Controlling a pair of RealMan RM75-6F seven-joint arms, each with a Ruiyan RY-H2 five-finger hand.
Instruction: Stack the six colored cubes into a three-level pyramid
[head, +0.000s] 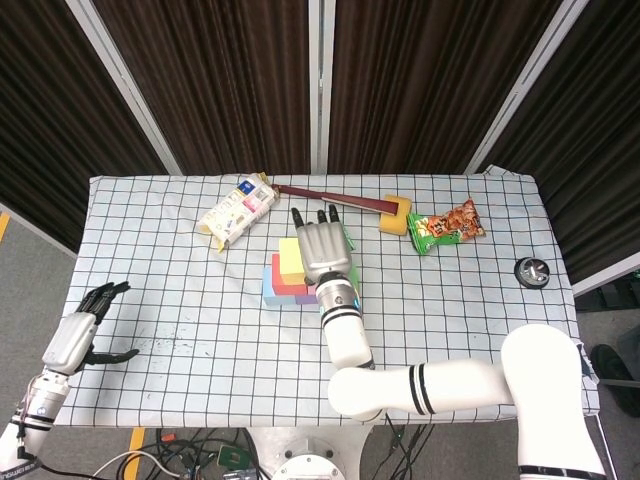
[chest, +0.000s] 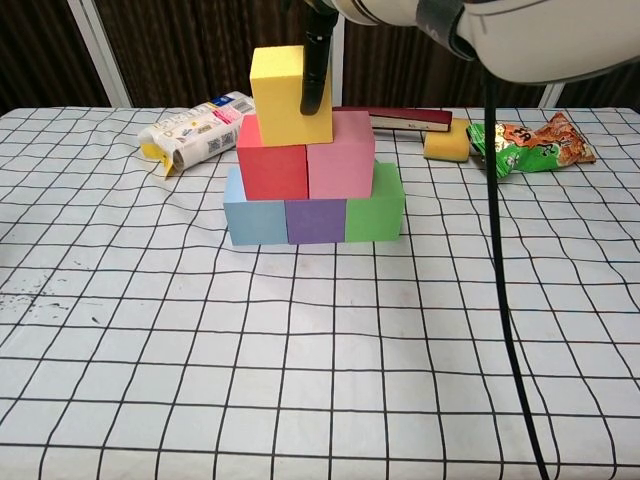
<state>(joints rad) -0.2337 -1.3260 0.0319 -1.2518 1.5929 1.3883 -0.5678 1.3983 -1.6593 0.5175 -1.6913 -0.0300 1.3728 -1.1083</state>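
Observation:
A pyramid of cubes stands mid-table. Its base is a light blue cube (chest: 255, 220), a purple cube (chest: 315, 220) and a green cube (chest: 376, 212). On them sit a red cube (chest: 272, 172) and a pink cube (chest: 341, 166). The yellow cube (chest: 279, 96) is on top, set a little left over the red one. My right hand (head: 322, 250) reaches over the stack from above and grips the yellow cube (head: 291, 259), with one dark finger (chest: 316, 70) down its front face. My left hand (head: 80, 335) hangs open past the table's near left edge.
A white carton (chest: 195, 130) lies behind the stack to the left. A brown bar (chest: 400, 120) with a yellow sponge (chest: 446, 146) and a snack bag (chest: 530, 142) lie at the back right. A black round object (head: 531, 271) sits at the right edge. My right arm's cable (chest: 497, 250) hangs beside the stack.

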